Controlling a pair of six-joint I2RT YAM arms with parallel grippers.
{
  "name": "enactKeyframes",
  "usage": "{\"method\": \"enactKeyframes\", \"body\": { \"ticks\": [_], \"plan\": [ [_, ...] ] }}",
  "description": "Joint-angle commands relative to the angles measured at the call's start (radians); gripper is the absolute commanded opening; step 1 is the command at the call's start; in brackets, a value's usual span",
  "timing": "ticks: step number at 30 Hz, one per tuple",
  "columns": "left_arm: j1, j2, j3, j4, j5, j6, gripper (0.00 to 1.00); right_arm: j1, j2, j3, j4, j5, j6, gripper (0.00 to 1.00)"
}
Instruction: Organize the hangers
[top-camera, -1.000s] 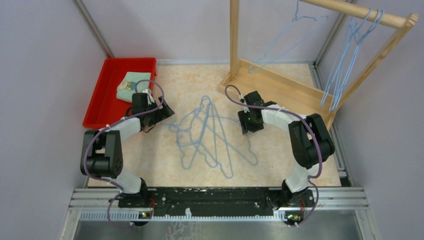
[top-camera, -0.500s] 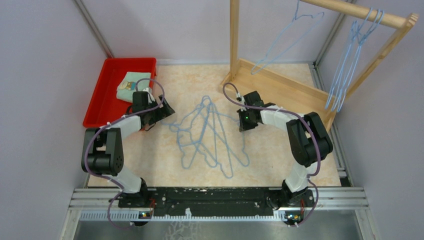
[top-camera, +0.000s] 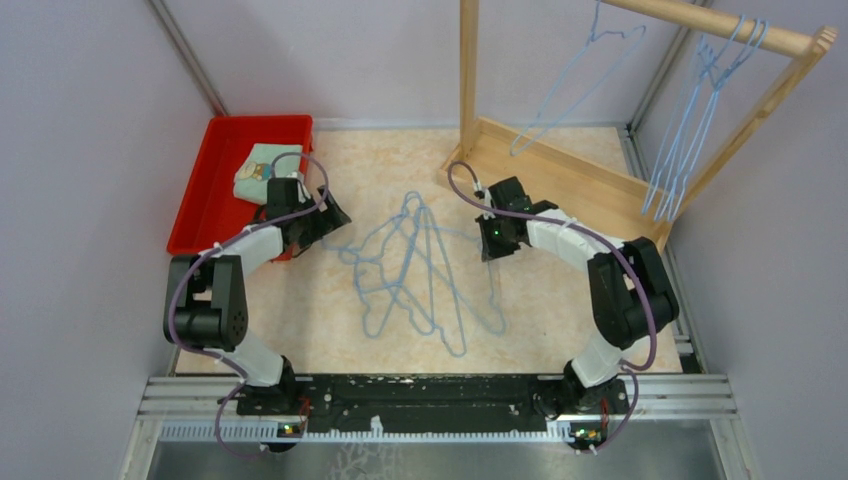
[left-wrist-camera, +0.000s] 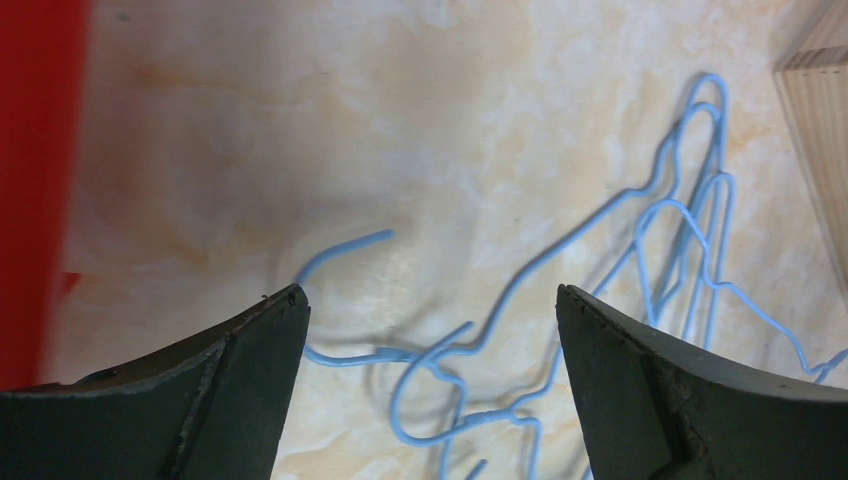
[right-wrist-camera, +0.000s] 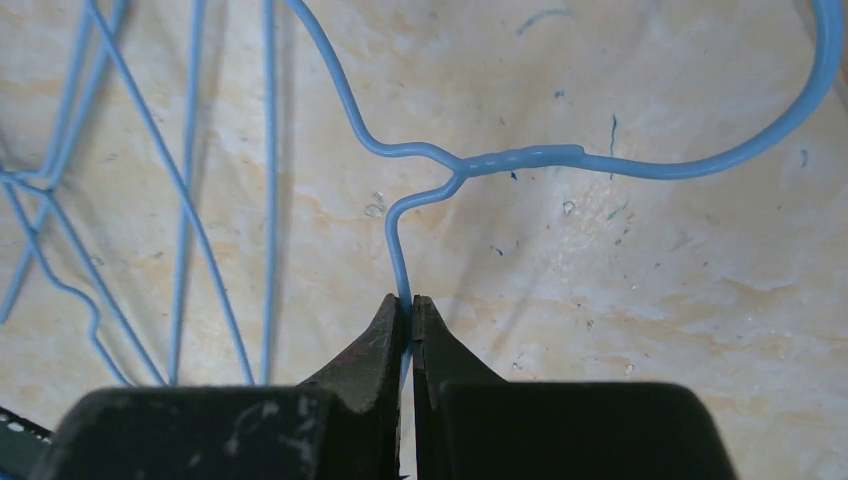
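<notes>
Top view
Loose hangers (top-camera: 420, 275): a tangled blue pile lies flat on the table (top-camera: 380, 160), in the middle between the two arms.
Hung hangers (top-camera: 708, 80): a few hang from the bar of the wooden rack (top-camera: 560, 175) at the far right. One more hangs near the rack's left post.
Red tray (top-camera: 195, 215): it sits at the far left with a folded cloth (top-camera: 262, 172) inside.
Left gripper (top-camera: 333, 222): it is low at the left edge of the pile, just beside the red tray.
Right gripper (top-camera: 492, 250): it is low at the right edge of the pile, near the rack's base.

Left wrist view
Left jaws: they are spread wide and hold nothing.
Hook: a blue hook from the pile lies on the table in the gap between the two dark fingers (left-wrist-camera: 240, 370). It touches neither one.

Right wrist view
Right jaws: they are pinched tight on the thin wire of the held hanger (right-wrist-camera: 520, 157), just below its twisted neck.
Held hanger's hook: it curves away to the right.
Other wires: more blue wires cross on the left.
</notes>
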Motion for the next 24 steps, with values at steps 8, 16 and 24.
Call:
{"method": "enactKeyframes", "body": {
  "ticks": [8, 16, 24],
  "plan": [
    [-0.186, -0.063, 0.073, -0.052, 0.043, -0.162, 0.98, 0.157, -0.129, 0.237, -0.033, 0.019, 0.007, 0.00],
    [-0.196, -0.092, 0.032, -0.053, -0.008, -0.149, 0.99, 0.164, -0.177, 0.284, 0.031, -0.172, 0.012, 0.00],
    [-0.198, -0.057, 0.057, -0.030, -0.009, -0.136, 0.99, 0.164, -0.217, 0.331, 0.072, -0.527, -0.021, 0.00]
  ]
}}
